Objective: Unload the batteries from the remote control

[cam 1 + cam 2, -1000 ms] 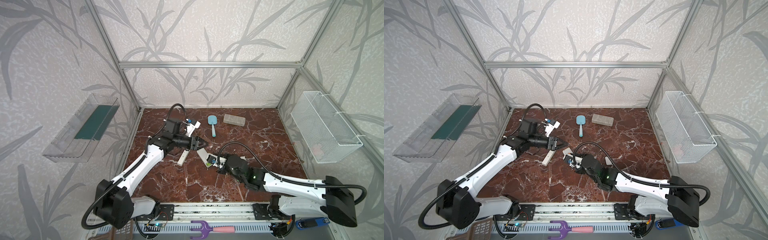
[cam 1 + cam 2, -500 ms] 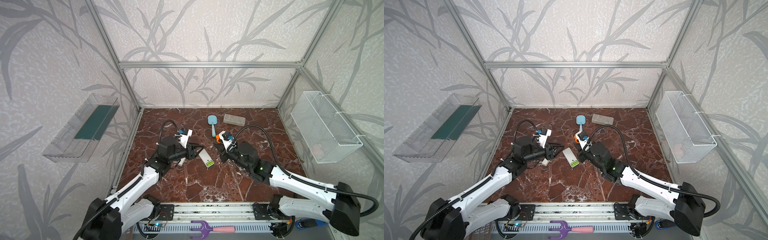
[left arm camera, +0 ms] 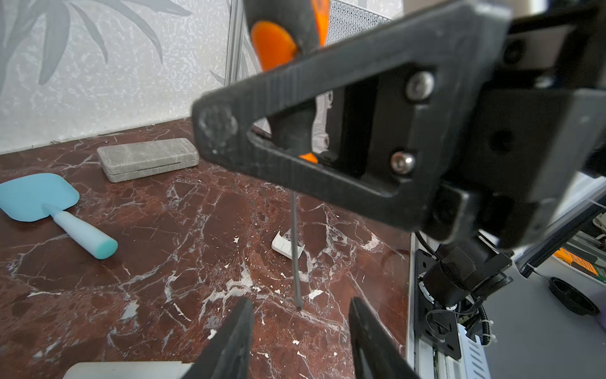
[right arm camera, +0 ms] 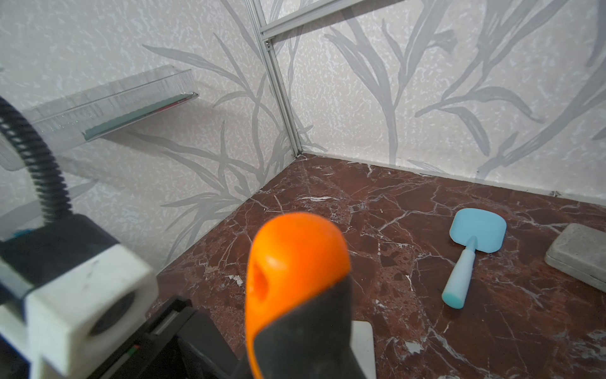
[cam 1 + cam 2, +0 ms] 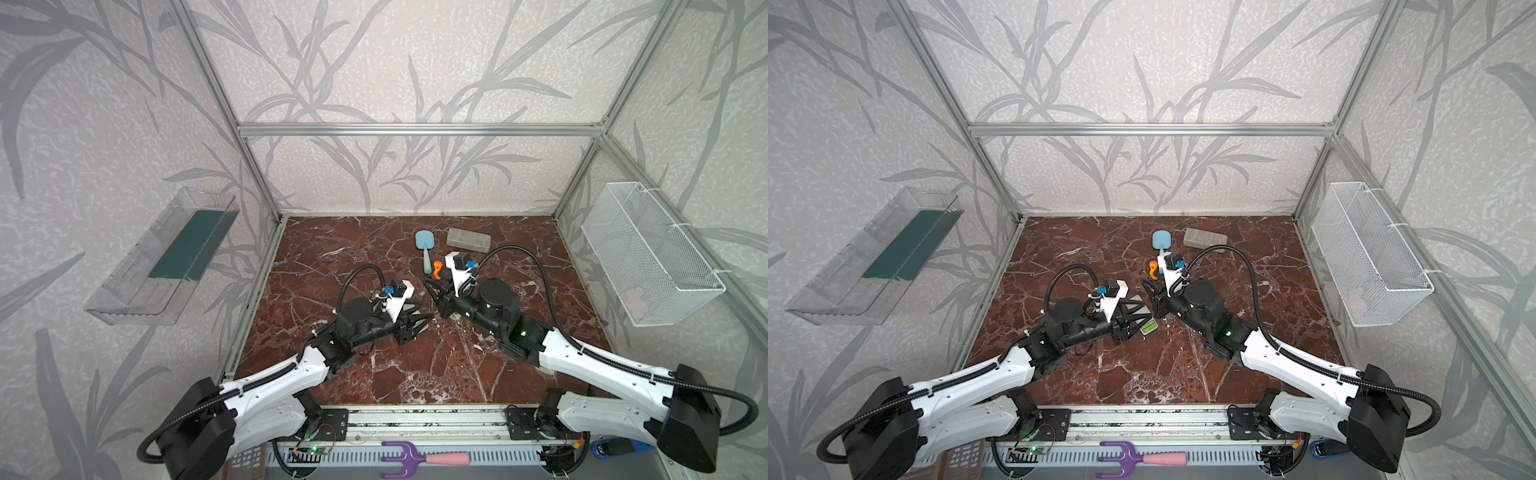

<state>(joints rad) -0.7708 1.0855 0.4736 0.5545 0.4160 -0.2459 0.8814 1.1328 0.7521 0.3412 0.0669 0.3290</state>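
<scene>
The remote control lies at mid-table under my left gripper (image 5: 1136,322). Its lime-green batteries (image 5: 1148,326) show in its open end in a top view. In the left wrist view my left gripper (image 3: 300,328) stands open well above the marble, nothing between its fingers, and the remote's white edge (image 3: 131,372) lies beside one finger. My right gripper (image 5: 436,291) is shut on the orange-and-black screwdriver (image 4: 295,262), held upright. Its thin shaft (image 3: 296,256) points down at the table just beyond the left fingertips.
A small white cover piece (image 3: 285,244) lies on the marble past the shaft. A blue spatula (image 5: 424,245) and a grey case (image 5: 468,240) lie at the back. A wire basket (image 5: 648,253) hangs on the right wall, a clear shelf (image 5: 166,257) on the left wall.
My right gripper lifted the screwdriver off the remote and swung toward the back. My left gripper pulled back, then moved right over the remote, its jaws narrowing a little.
</scene>
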